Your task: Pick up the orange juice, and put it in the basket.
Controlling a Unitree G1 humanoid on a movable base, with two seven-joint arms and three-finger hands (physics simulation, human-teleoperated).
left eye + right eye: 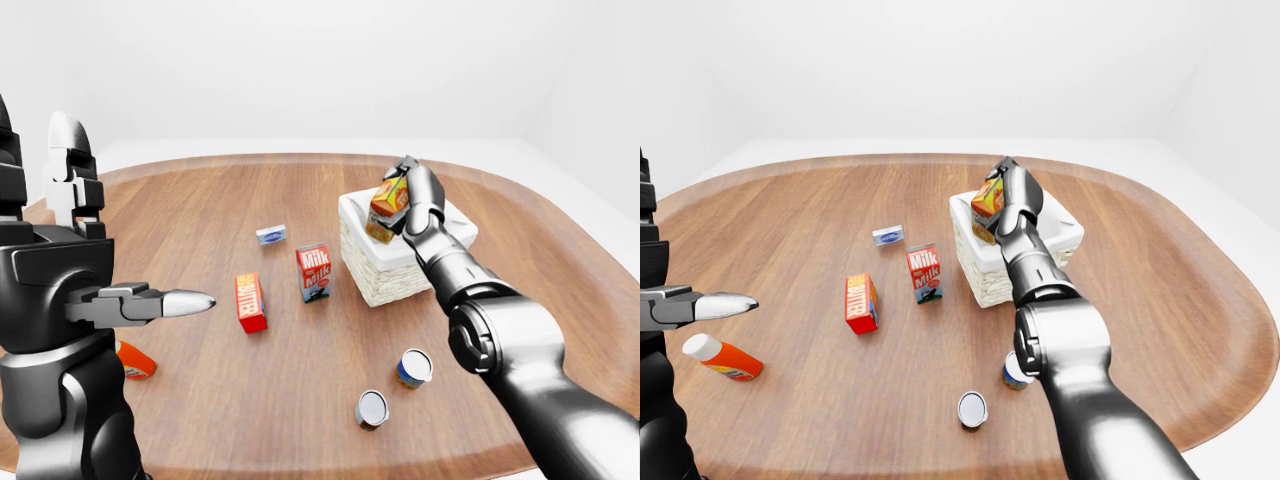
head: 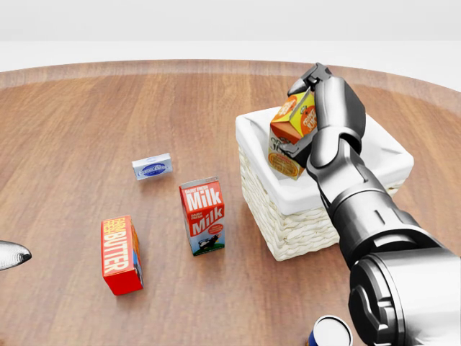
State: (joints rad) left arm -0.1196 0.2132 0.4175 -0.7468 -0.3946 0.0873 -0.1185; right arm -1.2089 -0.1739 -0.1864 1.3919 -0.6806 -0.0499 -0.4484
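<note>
My right hand [image 2: 306, 119] grips the orange juice carton [image 2: 292, 133], tilted, over the white basket [image 2: 288, 209], its lower end inside the rim. My left hand [image 1: 120, 300] is raised with fingers spread, holding nothing.

Orange juice carton [image 2: 292, 131] tilted, apparently above white basket [image 2: 288, 209]

Milk carton [image 2: 203, 215], head view centre: "Milk" printed twice, white on red above, white on red below; smaller line at top, too small to read. Butter box [image 2: 120, 254], at 8 o'clock from the carton: "BUTTER" running lengthwise. Orange juice carton [image 2: 292, 134] and small blue box [image 2: 152, 167]: print illegible.
</note>
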